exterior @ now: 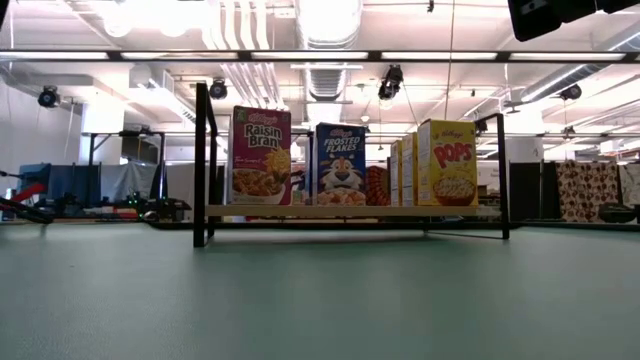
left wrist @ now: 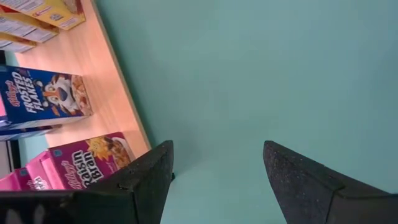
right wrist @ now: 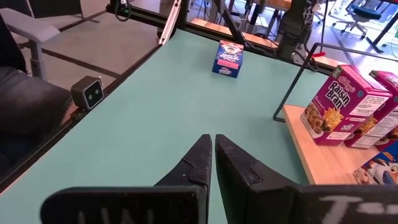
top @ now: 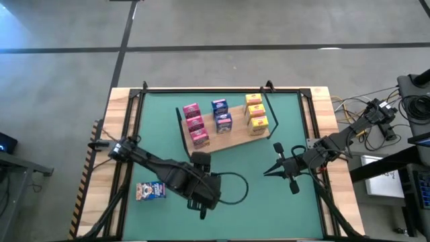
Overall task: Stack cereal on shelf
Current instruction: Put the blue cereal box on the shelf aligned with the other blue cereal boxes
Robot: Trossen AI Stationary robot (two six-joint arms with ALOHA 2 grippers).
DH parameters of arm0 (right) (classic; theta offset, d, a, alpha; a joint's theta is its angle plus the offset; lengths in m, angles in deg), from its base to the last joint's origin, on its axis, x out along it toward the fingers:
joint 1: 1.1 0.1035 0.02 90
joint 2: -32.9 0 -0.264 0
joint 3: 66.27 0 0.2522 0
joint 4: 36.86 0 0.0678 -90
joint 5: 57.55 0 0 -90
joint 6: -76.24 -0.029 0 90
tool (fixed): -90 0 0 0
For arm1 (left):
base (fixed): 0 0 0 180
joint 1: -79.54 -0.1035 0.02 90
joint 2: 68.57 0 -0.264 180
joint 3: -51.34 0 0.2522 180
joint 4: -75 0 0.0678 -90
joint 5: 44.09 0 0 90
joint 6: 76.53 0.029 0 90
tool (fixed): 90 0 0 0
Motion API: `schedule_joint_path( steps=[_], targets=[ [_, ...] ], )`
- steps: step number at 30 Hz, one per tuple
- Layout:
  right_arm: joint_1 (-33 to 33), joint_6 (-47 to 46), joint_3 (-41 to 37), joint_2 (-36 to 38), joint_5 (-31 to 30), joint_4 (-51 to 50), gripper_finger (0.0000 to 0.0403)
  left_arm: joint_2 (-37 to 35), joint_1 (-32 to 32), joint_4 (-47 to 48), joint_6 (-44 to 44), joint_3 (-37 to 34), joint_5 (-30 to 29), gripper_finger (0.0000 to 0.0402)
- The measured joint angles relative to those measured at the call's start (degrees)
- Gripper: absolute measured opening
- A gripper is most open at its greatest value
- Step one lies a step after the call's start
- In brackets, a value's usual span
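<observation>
Wooden shelf (top: 232, 138), glossy cardboard cereal (top: 222, 123), matt green mat (top: 269, 195)

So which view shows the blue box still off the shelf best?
The right wrist view: the loose blue box stands alone on the mat, unobstructed, its top and one side visible. The high view shows it small, beside the left arm. The low and left wrist views miss it; they show only boxes on the shelf.
</observation>
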Motion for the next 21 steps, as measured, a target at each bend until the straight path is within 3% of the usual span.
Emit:
schedule_joint_path(
  steps=[9,21],
  targets=[
    [0.0,-0.1,0.0,0.0,0.0,0.0,0.0013,-0.6,2.4,-0.1,-3.2,-5.4,-3.7,0.0231],
    [0.0,-0.5,0.0,0.0,0.0,0.6,0.0013,-12.2,2.8,-2.2,-18.0,-29.1,-2.4,0.0231]
  ],
)
